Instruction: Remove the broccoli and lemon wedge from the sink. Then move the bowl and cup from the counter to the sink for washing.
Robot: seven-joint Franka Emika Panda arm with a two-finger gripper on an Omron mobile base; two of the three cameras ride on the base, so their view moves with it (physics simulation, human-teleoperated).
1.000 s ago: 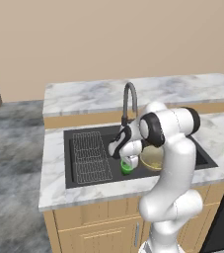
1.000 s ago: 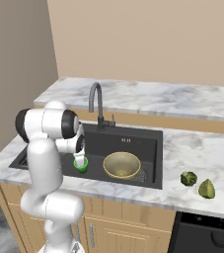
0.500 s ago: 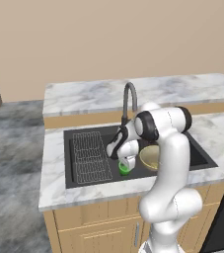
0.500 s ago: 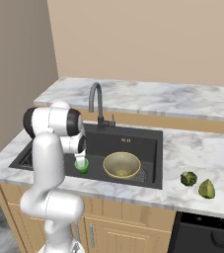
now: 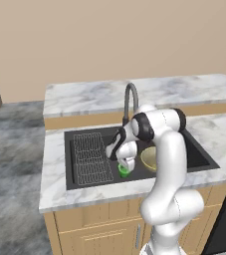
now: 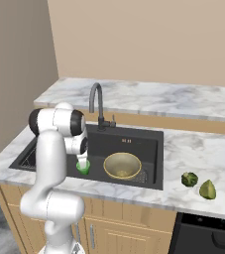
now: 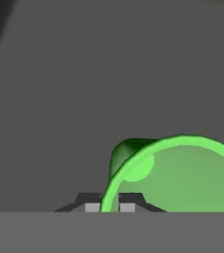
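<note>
The small bright green cup (image 5: 124,171) hangs low inside the black sink (image 5: 200,151), just left of the tan-yellow bowl (image 5: 148,158) that rests on the sink floor. My gripper (image 5: 125,166) points down and is shut on the cup's rim (image 7: 182,173), with one finger on each side of the wall. In the right base view the cup (image 6: 83,167) sits beside the bowl (image 6: 122,165), under my gripper (image 6: 83,162). The broccoli (image 6: 189,179) and the lemon wedge (image 6: 207,189) lie on the counter (image 6: 193,149) to the right of the sink (image 6: 134,141).
A wire grid rack (image 5: 89,157) covers the sink's left half. The dark curved faucet (image 5: 129,99) rises behind the basin, close to my forearm. A raised marble ledge (image 5: 149,92) runs behind the sink. A dark appliance (image 6: 208,233) sits under the counter at the right.
My arm has shifted a little to the left and lowered, carrying the cup slightly deeper into the sink. The bowl, broccoli and lemon wedge have stayed put.
</note>
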